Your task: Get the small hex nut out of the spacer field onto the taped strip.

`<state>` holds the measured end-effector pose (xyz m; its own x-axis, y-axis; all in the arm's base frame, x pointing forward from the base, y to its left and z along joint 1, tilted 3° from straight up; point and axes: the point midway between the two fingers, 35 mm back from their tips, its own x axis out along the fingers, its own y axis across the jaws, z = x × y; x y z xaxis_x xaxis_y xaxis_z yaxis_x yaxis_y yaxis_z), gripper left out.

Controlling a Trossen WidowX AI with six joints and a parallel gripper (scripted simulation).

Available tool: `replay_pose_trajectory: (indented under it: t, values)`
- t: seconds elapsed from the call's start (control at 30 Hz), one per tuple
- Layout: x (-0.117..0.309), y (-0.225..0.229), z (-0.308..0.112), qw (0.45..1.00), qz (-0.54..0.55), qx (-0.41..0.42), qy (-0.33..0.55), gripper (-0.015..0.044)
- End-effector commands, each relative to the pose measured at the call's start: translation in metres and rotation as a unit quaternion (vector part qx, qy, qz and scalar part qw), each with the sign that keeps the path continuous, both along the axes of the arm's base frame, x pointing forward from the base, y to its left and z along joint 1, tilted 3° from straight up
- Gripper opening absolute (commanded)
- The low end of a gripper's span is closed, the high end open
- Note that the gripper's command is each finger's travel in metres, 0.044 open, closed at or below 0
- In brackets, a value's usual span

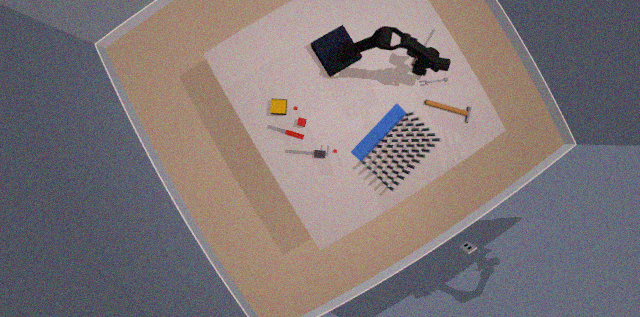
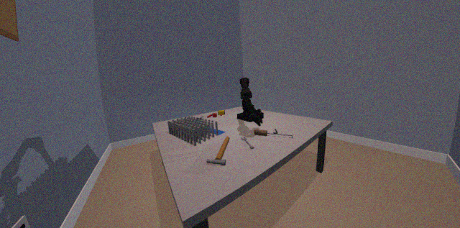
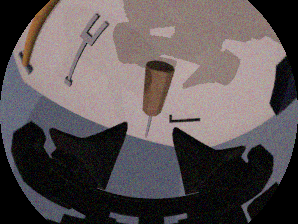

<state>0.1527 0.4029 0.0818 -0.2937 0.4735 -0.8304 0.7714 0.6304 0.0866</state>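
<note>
My gripper (image 3: 150,128) is open and empty, fingers partly spread, above the table on the hammer side of the base. Beyond the fingertips in the wrist view lies a brown-handled tool (image 3: 158,90) (image 2: 260,132) with a thin shaft; the arm hides its handle in the top view. A small black hex key (image 3: 185,120) lies beside it. The metal spacers (image 1: 436,139) (image 2: 195,139) stand in rows, behind the blue taped strip (image 1: 378,132) (image 2: 218,132). The nut cannot be made out in any view.
A wrench (image 1: 435,81) (image 2: 247,143) (image 3: 77,57) and a hammer (image 1: 446,108) (image 2: 223,148) lie between the brown-handled tool and the spacers. Across the table lie a yellow box (image 1: 278,106), a red cube (image 1: 301,122), a red-handled tool (image 1: 294,134) and a grey tool (image 1: 320,154).
</note>
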Motion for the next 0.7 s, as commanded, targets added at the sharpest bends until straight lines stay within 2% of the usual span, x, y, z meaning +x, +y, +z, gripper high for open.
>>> replay_pose_trajectory:
  t: [0.0,0.67]
  values:
    - [-0.001,0.0,-0.005,1.0,-0.002,-0.002,0.003,0.028]
    - [0.002,0.002,-0.038,1.0,-0.002,-0.002,0.003,0.028]
